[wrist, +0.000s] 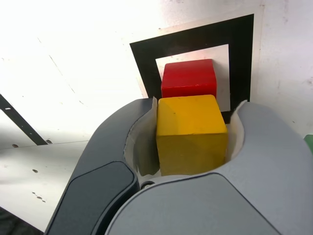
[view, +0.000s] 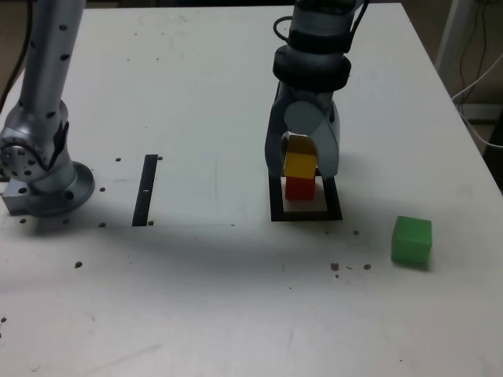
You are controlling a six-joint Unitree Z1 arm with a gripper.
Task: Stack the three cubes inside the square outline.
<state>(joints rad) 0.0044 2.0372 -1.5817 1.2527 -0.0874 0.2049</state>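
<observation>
We see a white table [view: 236,298], its top dotted with small dark specks. On it lies a black square outline [view: 277,206] with a white centre, and a red cube [view: 299,188] sits inside that centre. A green cube [view: 412,240] rests well apart, toward the exterior view's right. A narrow black strip [view: 145,190] lies flat near the arm's round base [view: 47,192].

White table [view: 196,298]; narrow black strip [view: 145,190] lying flat.

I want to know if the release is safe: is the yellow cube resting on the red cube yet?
Cannot tell. In the exterior view the yellow cube sits directly above the red cube with no visible gap, but the views don't settle whether the two are in contact.
</observation>
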